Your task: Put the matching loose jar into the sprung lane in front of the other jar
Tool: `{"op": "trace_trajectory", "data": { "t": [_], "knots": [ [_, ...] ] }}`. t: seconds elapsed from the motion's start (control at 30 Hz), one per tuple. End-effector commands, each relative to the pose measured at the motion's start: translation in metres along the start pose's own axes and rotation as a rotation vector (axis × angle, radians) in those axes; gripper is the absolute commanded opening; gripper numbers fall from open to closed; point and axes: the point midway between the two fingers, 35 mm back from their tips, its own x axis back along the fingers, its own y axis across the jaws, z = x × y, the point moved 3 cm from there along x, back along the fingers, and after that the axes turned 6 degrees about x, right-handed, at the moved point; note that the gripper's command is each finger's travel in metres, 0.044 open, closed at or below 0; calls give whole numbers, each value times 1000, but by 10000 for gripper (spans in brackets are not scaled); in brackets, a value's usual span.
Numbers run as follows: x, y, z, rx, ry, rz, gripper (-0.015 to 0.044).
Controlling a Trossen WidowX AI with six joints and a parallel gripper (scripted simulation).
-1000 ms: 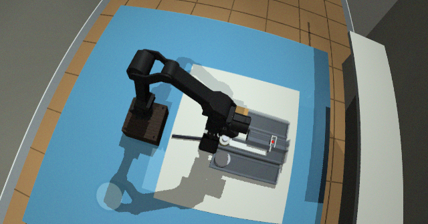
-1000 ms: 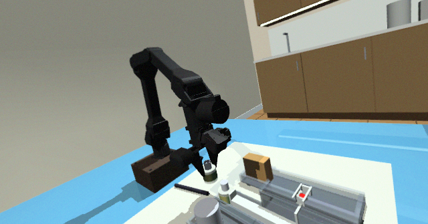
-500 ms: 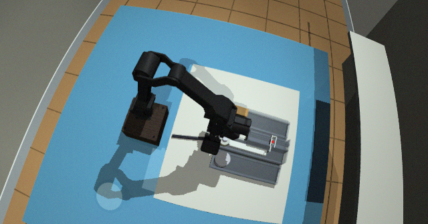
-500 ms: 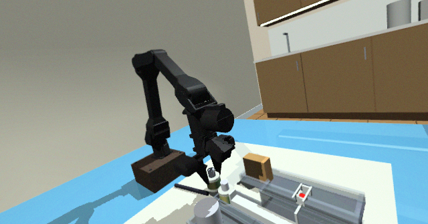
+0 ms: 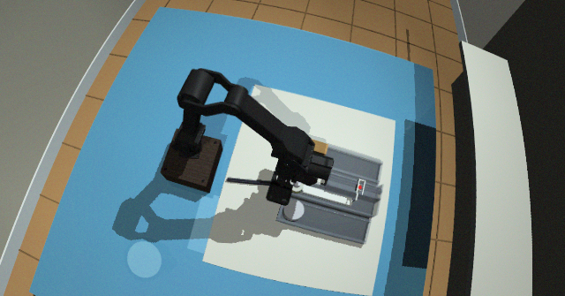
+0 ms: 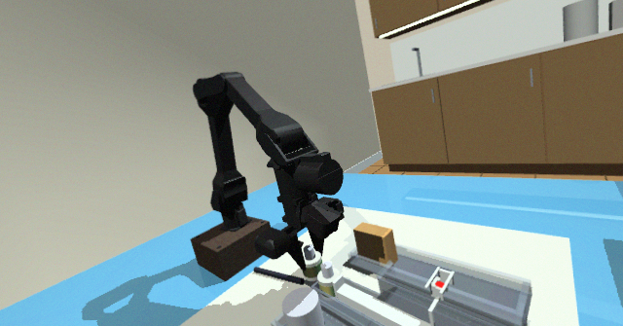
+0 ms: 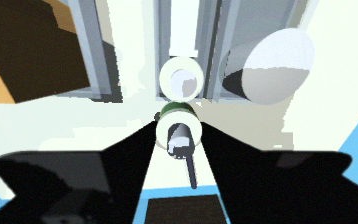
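Observation:
My gripper (image 6: pixel 311 258) (image 7: pixel 178 125) is shut on a jar with a white shoulder, green band and grey cap. This held jar (image 6: pixel 312 271) (image 7: pixel 163 131) is roughly upright, just outside the front end of the sprung lane (image 7: pixel 163 35). The jar in the lane (image 5: pixel 297 187) (image 6: pixel 327 282) (image 7: pixel 181 80) has a white shoulder, pale cap and olive label. It stands at the lane's front, against the white pusher plate (image 7: pixel 183 53). The two jars are very close; whether they touch is unclear. The held jar's base and the low front stop are hidden.
An orange-brown block (image 5: pixel 321 148) (image 6: pixel 374 242) (image 7: pixel 30 60) stands in one neighbouring lane. A wide pale cylinder (image 5: pixel 294 210) (image 6: pixel 303 308) (image 7: pixel 280 65) stands in the other. A dark rod (image 5: pixel 247 181) (image 6: pixel 278 274) (image 7: pixel 192 172) lies in front of the lanes.

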Motion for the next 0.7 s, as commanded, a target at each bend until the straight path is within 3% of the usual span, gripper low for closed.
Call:
{"op": "trace_trajectory", "data": {
  "t": [0.0, 0.67],
  "knots": [
    [1, -1, -4, -4, -4, 6, 0],
    [1, -2, -14, -4, -5, 6, 0]
  ]
}}
